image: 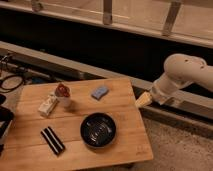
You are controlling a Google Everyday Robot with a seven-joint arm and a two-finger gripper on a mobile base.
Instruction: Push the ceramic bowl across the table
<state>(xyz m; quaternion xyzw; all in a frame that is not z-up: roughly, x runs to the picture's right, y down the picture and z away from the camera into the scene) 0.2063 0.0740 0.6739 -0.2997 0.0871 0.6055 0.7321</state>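
Note:
The ceramic bowl (98,130) is round, glossy black with pale rings inside, and sits on the table (125,145) near its front edge, a little right of centre. The table is a small top of light wooden planks. My white arm comes in from the right. Its gripper (143,99) is a pale tip just off the table's right edge, level with the far half of the top. It is apart from the bowl, up and to the right of it, and holds nothing that I can see.
A blue sponge (100,92) lies at the back middle. A white cup with a red top (63,96) and a pale small box (48,106) stand at the left. A flat black striped block (52,140) lies front left. Cables (10,82) lie beyond the left edge.

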